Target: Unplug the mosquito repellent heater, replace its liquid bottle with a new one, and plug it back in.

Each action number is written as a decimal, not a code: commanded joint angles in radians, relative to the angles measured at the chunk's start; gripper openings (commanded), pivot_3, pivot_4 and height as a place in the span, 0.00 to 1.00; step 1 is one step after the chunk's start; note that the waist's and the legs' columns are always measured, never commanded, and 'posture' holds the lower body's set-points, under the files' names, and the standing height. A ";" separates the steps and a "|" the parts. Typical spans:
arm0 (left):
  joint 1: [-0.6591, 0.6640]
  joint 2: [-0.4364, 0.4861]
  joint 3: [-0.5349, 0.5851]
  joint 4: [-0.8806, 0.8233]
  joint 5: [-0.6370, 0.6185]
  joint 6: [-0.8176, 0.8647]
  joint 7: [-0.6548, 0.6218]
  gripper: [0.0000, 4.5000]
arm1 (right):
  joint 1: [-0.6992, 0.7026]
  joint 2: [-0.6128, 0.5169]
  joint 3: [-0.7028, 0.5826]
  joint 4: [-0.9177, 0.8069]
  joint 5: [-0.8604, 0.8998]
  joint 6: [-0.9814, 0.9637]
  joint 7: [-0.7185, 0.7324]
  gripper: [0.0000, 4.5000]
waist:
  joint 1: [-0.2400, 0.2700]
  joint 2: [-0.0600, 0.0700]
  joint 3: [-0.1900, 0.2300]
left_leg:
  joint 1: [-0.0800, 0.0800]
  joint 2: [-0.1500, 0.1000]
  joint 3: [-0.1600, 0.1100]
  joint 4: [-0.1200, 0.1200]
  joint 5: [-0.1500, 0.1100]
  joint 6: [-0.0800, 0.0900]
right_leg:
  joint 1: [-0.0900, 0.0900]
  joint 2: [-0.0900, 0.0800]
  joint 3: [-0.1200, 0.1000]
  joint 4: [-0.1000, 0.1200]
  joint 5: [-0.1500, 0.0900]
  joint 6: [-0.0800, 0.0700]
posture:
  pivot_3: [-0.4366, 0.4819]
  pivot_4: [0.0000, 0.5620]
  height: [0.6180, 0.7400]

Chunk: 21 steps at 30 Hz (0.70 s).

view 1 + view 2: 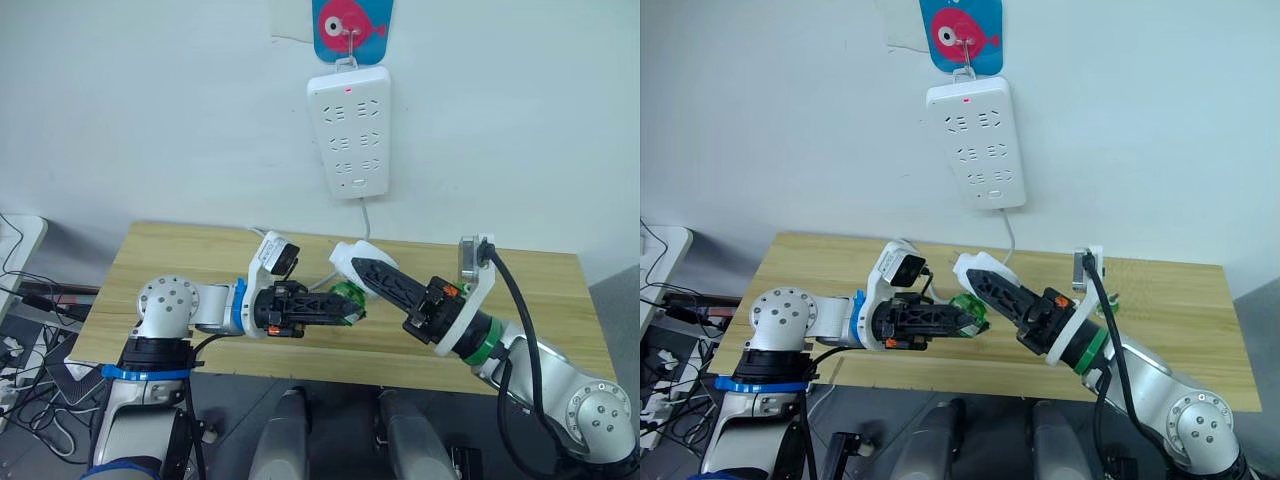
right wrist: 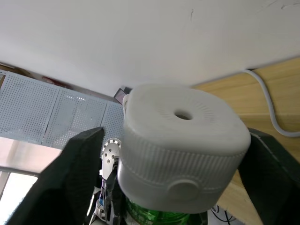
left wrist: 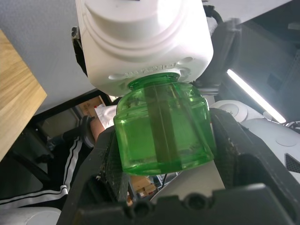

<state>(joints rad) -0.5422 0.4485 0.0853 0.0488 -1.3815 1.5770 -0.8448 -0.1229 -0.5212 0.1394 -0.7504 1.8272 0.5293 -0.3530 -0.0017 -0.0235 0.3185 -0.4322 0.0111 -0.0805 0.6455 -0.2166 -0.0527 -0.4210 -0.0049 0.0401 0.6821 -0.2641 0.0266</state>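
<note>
Above the wooden counter point(image 1: 540, 300), in front of the wall-hung power strip point(image 1: 350, 130), the two grippers meet. The right gripper point(image 1: 362, 268) has its jaws pinching the mosquito repellent heater point(image 1: 348, 258), one black finger on each side of the white body. The left gripper point(image 1: 340, 305) has its jaws pinching the green liquid bottle point(image 1: 350, 297), whose neck sits in the heater's underside.

The head views show the heater off the strip, held clear of the counter, below the strip and just beside its white cable point(image 1: 365, 215). A red indicator light point(image 1: 348, 89) glows near the strip's top.

The left wrist view adds the underside: a stepped, ringed white base point(image 3: 140, 42) with the translucent green bottle point(image 3: 161, 126) seated in its collar, liquid and a darker central wick visible inside, black fingers point(image 3: 105, 159) pressed to both flanks.

The right wrist view adds the top face: a rounded white shell point(image 2: 183, 140) with a small round vent hole point(image 2: 182, 114), fine dotted texture around it, ribbed side wall and a round button point(image 2: 180, 190) low on the front. Prongs cannot be made out there.
</note>
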 commanded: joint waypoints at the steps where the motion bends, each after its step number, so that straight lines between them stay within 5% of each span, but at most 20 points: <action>1: 0.011 -0.004 0.010 -0.036 -0.025 -0.002 -0.013 0.51 | 0.002 0.011 -0.010 -0.028 0.009 -0.009 0.008 0.68 | 0.000 0.000 0.000 | 0.000 0.000 0.000 0.000 0.000 0.000 | 0.000 0.000 0.000 0.000 0.000 0.000 | 0.58 0.52 1.00; 5: 0.021 0.004 -0.001 -0.059 -0.018 -0.010 -0.027 0.51 | 0.001 0.025 -0.012 -0.032 0.015 -0.020 0.003 0.68 | 0.000 0.000 0.000 | 0.000 0.000 0.000 0.000 0.000 0.000 | 0.000 0.000 0.000 0.000 0.000 0.000 | 0.58 0.51 1.00; 12: 0.080 0.060 -0.001 -0.135 0.064 -0.088 -0.044 0.99 | 0.028 0.014 -0.050 -0.032 -0.024 -0.030 -0.002 0.68 | 0.000 0.000 -0.001 | 0.000 0.001 0.000 0.000 0.000 0.000 | 0.000 -0.001 0.000 0.000 0.000 0.000 | 0.60 0.49 1.00; 19: 0.205 0.165 0.063 -0.266 0.202 -0.320 -0.080 1.00 | 0.080 -0.019 -0.101 -0.063 -0.149 -0.027 -0.012 0.68 | 0.003 0.001 -0.003 | 0.000 0.000 0.000 -0.001 0.000 0.000 | 0.000 -0.003 0.001 0.000 0.000 0.000 | 0.64 0.46 1.00; 21: 0.237 0.182 0.050 -0.291 0.393 -0.584 -0.121 1.00 | 0.070 -0.084 -0.117 -0.089 -0.233 0.009 -0.034 0.68 | 0.006 0.002 -0.005 | 0.000 0.000 0.000 -0.001 0.000 -0.001 | 0.000 -0.004 0.001 0.000 0.000 0.000 | 0.64 0.45 1.00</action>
<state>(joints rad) -0.3218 0.6151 0.1224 -0.2014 -1.1126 1.1811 -0.9246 -0.0472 -0.5694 0.0559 -0.7652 1.6494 0.5176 -0.3798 0.0040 -0.0219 0.3134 -0.4321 0.0106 -0.0804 0.6449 -0.2162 -0.0534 -0.4214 -0.0093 0.0412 0.6818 -0.2641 0.0262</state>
